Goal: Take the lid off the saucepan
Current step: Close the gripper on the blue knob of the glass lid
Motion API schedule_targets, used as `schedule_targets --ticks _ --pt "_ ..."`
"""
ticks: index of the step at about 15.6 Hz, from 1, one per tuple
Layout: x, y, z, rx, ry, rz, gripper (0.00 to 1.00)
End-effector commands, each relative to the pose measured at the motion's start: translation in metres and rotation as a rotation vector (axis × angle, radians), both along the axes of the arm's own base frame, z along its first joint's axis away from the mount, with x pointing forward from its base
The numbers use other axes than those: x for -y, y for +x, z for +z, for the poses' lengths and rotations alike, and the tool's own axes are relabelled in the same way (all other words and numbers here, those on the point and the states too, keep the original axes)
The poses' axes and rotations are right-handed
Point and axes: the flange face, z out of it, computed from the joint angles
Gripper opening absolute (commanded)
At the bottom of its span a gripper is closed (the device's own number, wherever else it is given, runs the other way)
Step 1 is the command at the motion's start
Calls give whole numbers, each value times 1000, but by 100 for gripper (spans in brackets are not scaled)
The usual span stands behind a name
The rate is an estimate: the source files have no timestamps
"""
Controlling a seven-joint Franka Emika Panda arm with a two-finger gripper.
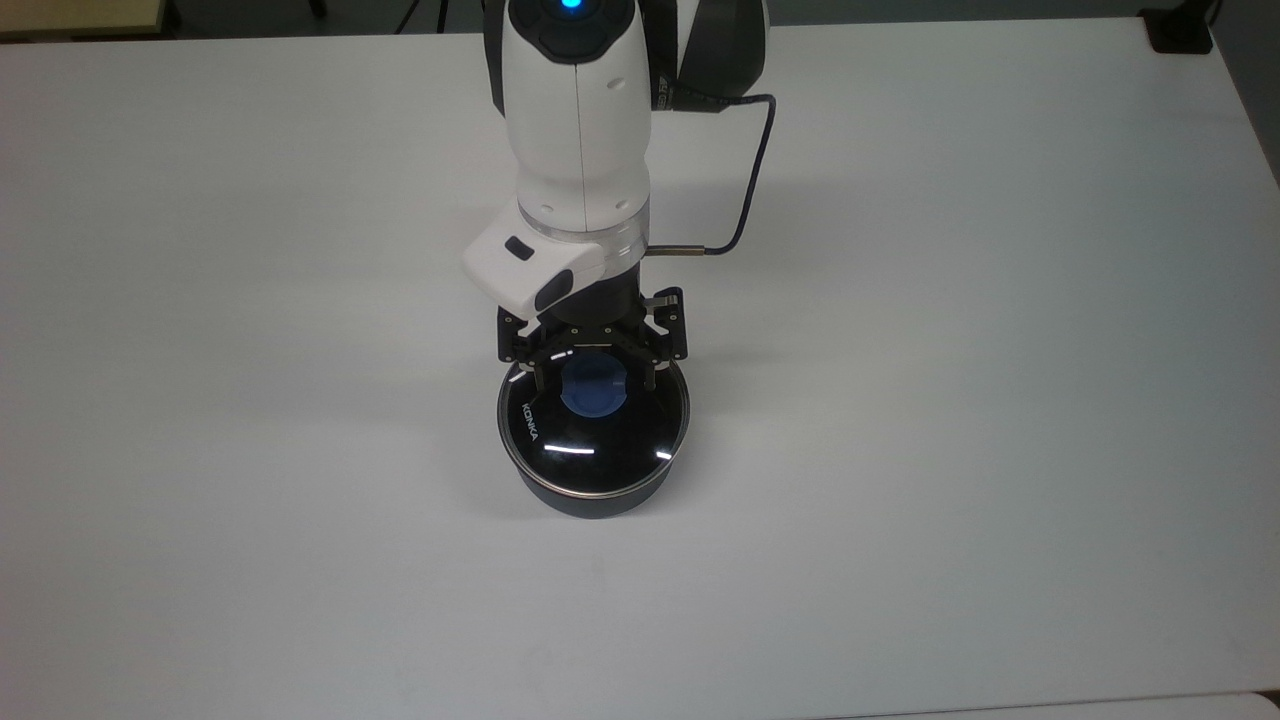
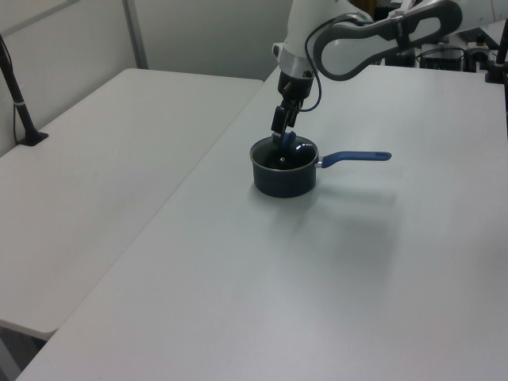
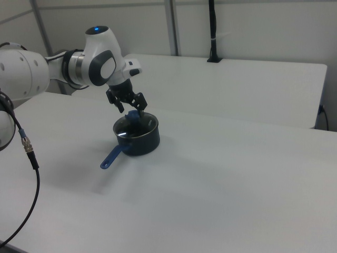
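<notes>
Your gripper sits over the lid, fingers spread either side of the blue knob. Lid sits on the saucepan, mid-table; handle points three o'clock in the left view.

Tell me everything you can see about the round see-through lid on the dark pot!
The round clear glass lid has a shiny steel rim, a round blue knob in its middle and white KONKA letters near the top view's left edge. It lies flat and closed on the small dark saucepan, whose long blue handle points to the left view's right. The black two-finger gripper hangs right above it, open, with one finger on each side of the knob.
</notes>
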Motion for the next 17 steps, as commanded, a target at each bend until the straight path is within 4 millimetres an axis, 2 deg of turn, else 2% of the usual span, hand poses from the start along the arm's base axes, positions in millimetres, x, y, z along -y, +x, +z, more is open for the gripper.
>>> schedule_targets --ticks 1,3,10,13,17 --pt "0 1 -5 -3 -32 26 95" --pt "1 2 -11 -12 -38 26 95" --pt "1 2 -12 -12 -35 25 59" --pt "2 1 -2 2 -36 24 57" --pt "10 -3 25 30 -31 14 57"
